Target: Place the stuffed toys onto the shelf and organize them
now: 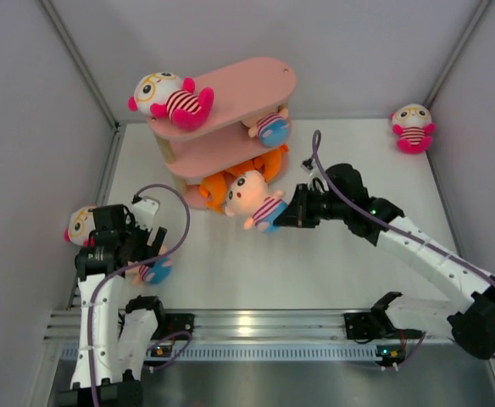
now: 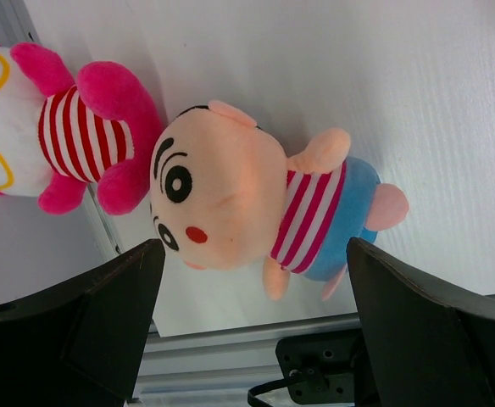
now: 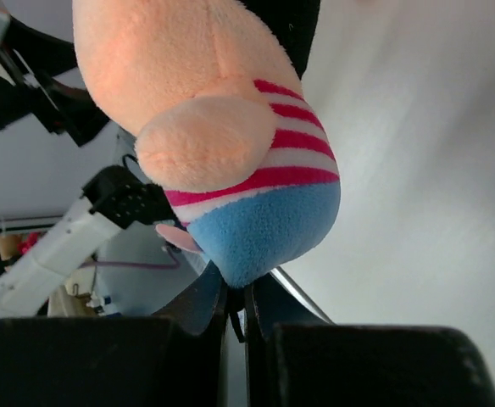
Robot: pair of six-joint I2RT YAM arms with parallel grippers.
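The stuffed toys are judged light, soft and squashy, with a fuzzy cover unlikely to slip. Nothing is fragile, but a shallow pinch on loose fabric may let a body droop or swing. A peach-headed plush doll with striped shirt and blue bottom (image 3: 230, 144) is found near the middle of the white counter (image 1: 358, 170), at the 6 o'clock side of the pink three-tier oval-board shelf (image 1: 239, 85). It is clamped by the right tool (image 3: 241, 309), whose fingers are drawn almost together on a fold of the blue bottom, so the large head is carried away from the grip. A hold across the torso would be judged steadier. Whether this doll touches the counter cannot be told. At 8 o'clock the left tool (image 2: 252, 254) is spread wide and nothing is held. A second peach-headed doll (image 2: 256, 203) lies on its side between the fingers, untouched, and would best be taken across its striped middle. A white-headed plush doll with yellow glasses and magenta limbs (image 2: 69, 136) is seen just beside it, at its 9 o'clock.
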